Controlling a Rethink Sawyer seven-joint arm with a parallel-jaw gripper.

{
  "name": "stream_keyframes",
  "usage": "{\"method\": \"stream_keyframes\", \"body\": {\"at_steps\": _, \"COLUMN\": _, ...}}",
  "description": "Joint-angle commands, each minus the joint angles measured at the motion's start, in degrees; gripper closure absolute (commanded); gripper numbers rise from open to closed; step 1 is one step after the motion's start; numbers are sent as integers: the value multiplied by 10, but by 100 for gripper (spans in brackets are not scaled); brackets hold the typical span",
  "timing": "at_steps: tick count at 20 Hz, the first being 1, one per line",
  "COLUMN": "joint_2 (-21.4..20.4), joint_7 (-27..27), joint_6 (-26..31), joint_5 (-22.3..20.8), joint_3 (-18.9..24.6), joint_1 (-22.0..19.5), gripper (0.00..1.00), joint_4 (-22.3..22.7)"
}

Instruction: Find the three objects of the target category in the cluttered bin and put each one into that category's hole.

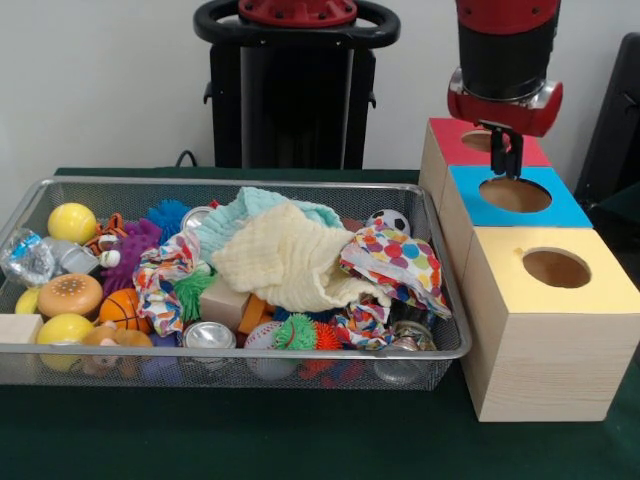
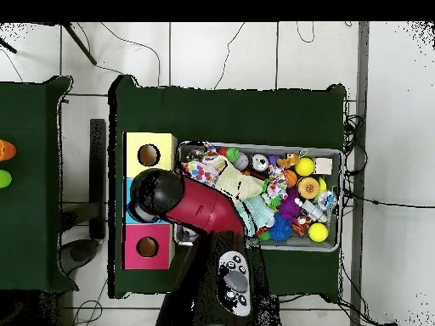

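Note:
The wire mesh bin [image 1: 230, 183] is full of clutter: a pale yellow cloth [image 1: 290, 260], a teal cloth [image 1: 250, 205], a dotted cloth [image 1: 395, 260], yellow balls [image 1: 72, 222], a burger toy [image 1: 70, 295], a small basketball [image 1: 120, 308], a soccer ball [image 1: 388, 222], cans [image 1: 208, 337] and spiky balls [image 1: 295, 332]. Right of the bin stand red [image 1: 450, 150], blue [image 1: 565, 208] and yellow [image 1: 600, 290] wooden boxes, each with a round hole. My gripper [image 1: 507, 165] hangs just above the blue box's hole [image 1: 515, 195], near its far edge, shut, with nothing visible in it. In the overhead view the arm [image 2: 200, 208] hides the gripper and most of the blue box.
The robot's black pedestal [image 1: 290, 90] stands behind the bin. In the overhead view the bin [image 2: 259, 145] lies right of the yellow box [image 2: 132, 144] and red box [image 2: 132, 255]. A second green table [image 2: 30, 182] at the left holds an orange object [image 2: 5, 150].

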Motion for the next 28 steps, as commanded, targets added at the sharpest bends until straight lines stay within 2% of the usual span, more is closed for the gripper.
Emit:
{"method": "stream_keyframes", "body": {"at_steps": 1, "joint_2": 24, "joint_7": 7, "joint_6": -41, "joint_5": -6, "joint_3": 74, "joint_1": -40, "gripper": 100, "joint_4": 40}}
{"method": "stream_keyframes", "body": {"at_steps": 9, "joint_2": 28, "joint_7": 20, "joint_6": -44, "joint_5": -24, "joint_3": 71, "joint_1": -39, "gripper": 100, "joint_4": 27}}
{"method": "stream_keyframes", "body": {"at_steps": 12, "joint_2": 12, "joint_7": 8, "joint_6": -47, "joint_5": -27, "joint_3": 70, "joint_1": -50, "gripper": 100, "joint_4": 46}}
{"method": "stream_keyframes", "body": {"at_steps": 14, "joint_2": -16, "joint_7": -5, "joint_6": -52, "joint_5": -24, "joint_3": 71, "joint_1": -57, "gripper": 100, "joint_4": 80}}
{"method": "stream_keyframes", "body": {"at_steps": 16, "joint_2": -76, "joint_7": -8, "joint_6": -5, "joint_5": -33, "joint_3": 54, "joint_1": -49, "gripper": 100, "joint_4": 101}}
{"method": "stream_keyframes", "body": {"at_steps": 18, "joint_2": -154, "joint_7": 16, "joint_6": 109, "joint_5": -50, "joint_3": 23, "joint_1": -33, "gripper": 100, "joint_4": 95}}
{"method": "stream_keyframes", "body": {"at_steps": 21, "joint_2": -211, "joint_7": 39, "joint_6": 232, "joint_5": -73, "joint_3": 11, "joint_1": -37, "gripper": 100, "joint_4": 71}}
{"method": "stream_keyframes", "body": {"at_steps": 24, "joint_2": -224, "joint_7": 25, "joint_6": 281, "joint_5": -86, "joint_3": 17, "joint_1": -58, "gripper": 100, "joint_4": 59}}
{"method": "stream_keyframes", "body": {"at_steps": 28, "joint_2": -229, "joint_7": 13, "joint_6": 287, "joint_5": -94, "joint_3": 12, "joint_1": -73, "gripper": 100, "joint_4": 62}}
